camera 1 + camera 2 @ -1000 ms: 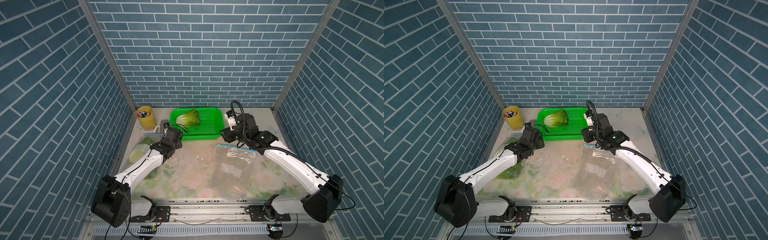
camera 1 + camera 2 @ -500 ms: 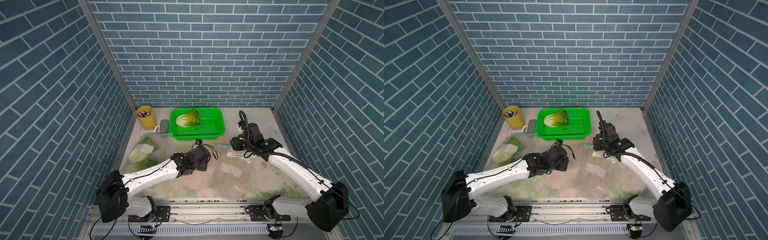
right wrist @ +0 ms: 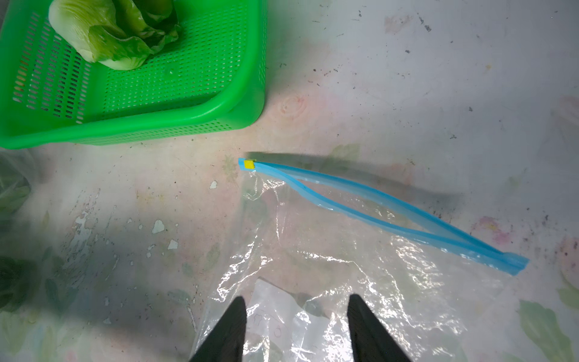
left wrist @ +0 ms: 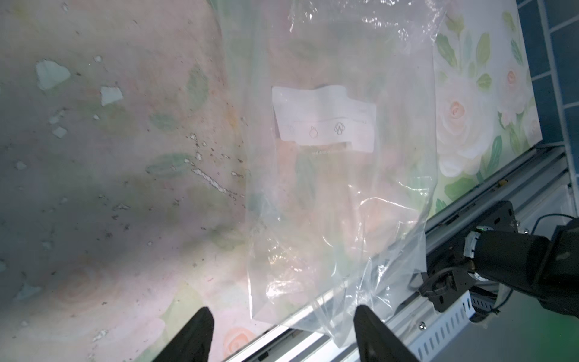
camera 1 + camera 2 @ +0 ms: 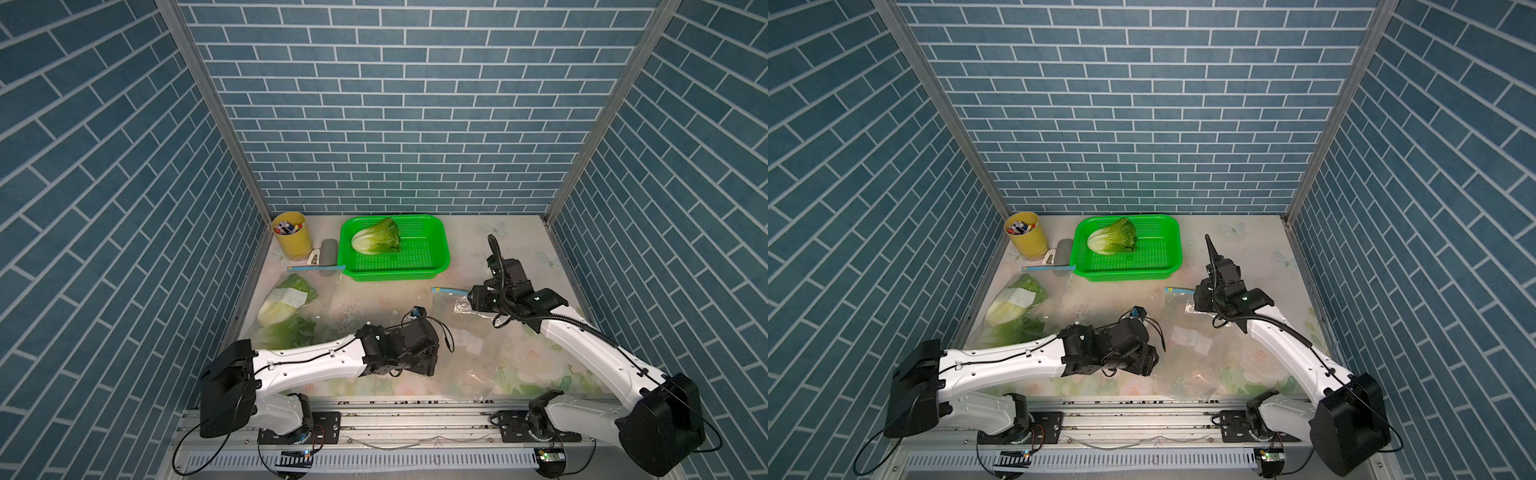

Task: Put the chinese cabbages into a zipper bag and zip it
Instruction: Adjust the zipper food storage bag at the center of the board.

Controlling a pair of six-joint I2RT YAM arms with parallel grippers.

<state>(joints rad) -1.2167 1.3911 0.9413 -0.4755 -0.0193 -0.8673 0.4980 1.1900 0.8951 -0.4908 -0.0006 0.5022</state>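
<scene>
cabbages [image 5: 376, 241]: one in basket [image 5: 395, 275], maybe two bagged; two bags [image 3: 344, 257]; both jaws parted, empty

cabbage [image 5: 376, 241]: lying on its side inside green basket [image 5: 395, 274], white stem, green leaves | other cabbages [image 5: 282, 309]: sitting bagged off basket's front-left corner | zipper bag [image 3: 344, 266]: lying flat, empty, blue zip gaping, off basket's front-right corner

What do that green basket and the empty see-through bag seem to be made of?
Green basket: most likely moulded plastic, glossy, with rows of small slots through floor and walls. Clear bag: thin soft plastic film, shiny, crinkled and see-through. Its blue zipper strip looks like thicker, duller plastic.
</scene>
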